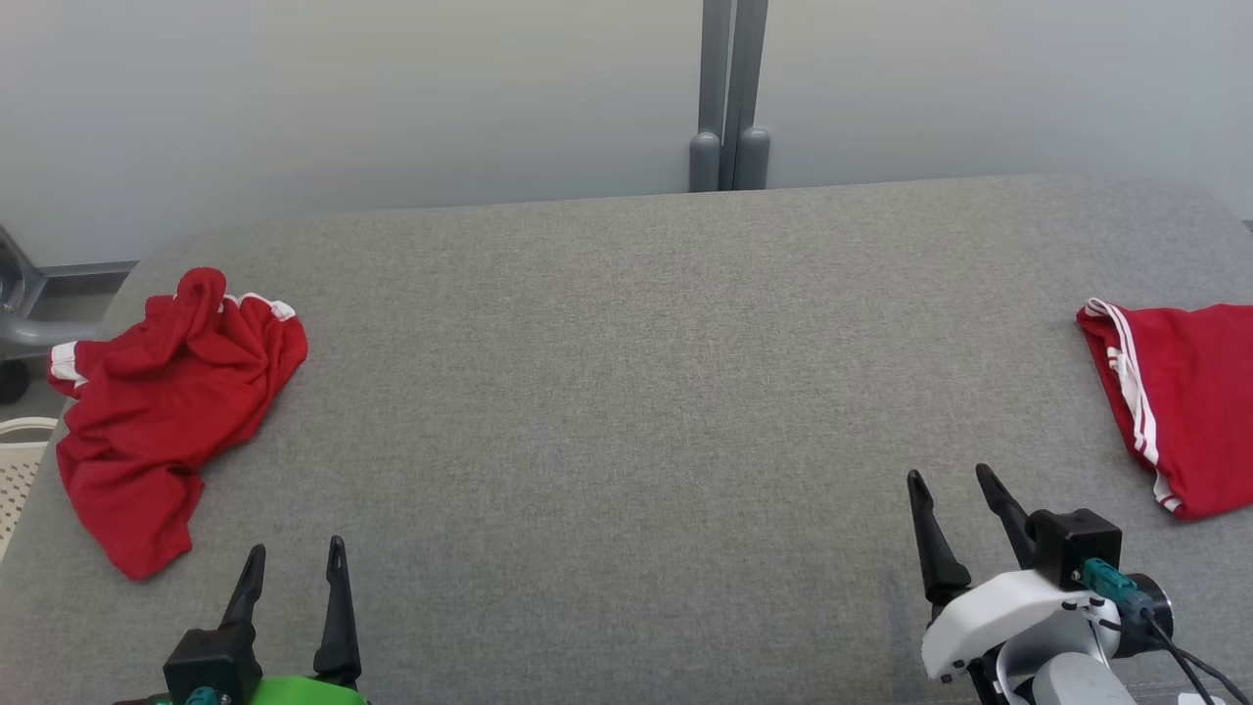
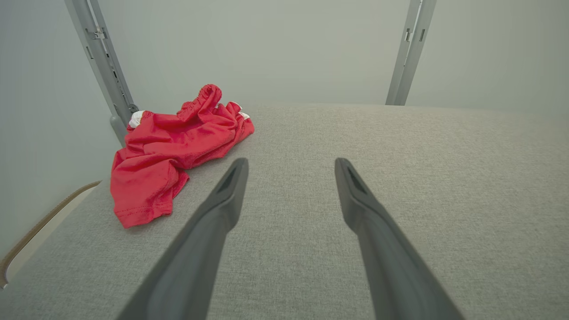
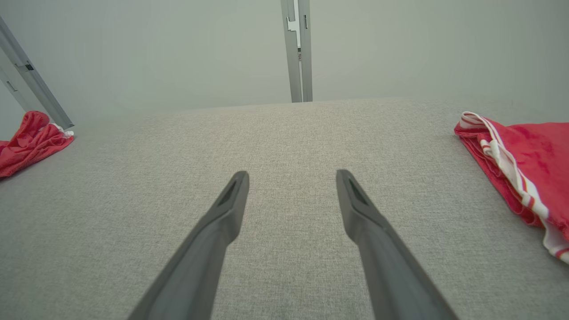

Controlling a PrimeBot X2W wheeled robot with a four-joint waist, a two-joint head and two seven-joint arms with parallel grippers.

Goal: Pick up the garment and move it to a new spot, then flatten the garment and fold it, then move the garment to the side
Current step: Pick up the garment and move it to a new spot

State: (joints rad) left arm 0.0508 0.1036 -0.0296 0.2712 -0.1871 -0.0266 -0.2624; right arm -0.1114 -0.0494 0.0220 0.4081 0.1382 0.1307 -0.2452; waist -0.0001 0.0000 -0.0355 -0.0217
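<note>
The table surface [image 1: 626, 372] is a mid grey woven fabric with a fine paler fleck, the same from near to far. On its left, a crumpled garment [image 1: 166, 401] is bright red with small patches of white trim at its far edges. On the right, a second garment [image 1: 1189, 401] is the same red, with thin white stripes along its left edge.

My left gripper [image 1: 298, 544] has matte black fingers [image 1: 338, 607], a bright green shell [image 1: 294, 691] and a teal connector [image 1: 203, 697]. My right gripper [image 1: 948, 472] also has black fingers, with a white shell, a teal connector and a black cable [image 1: 1189, 666].

The far wall [image 1: 392, 98] is pale grey. Its two posts [image 1: 729, 98] are darker grey.
</note>
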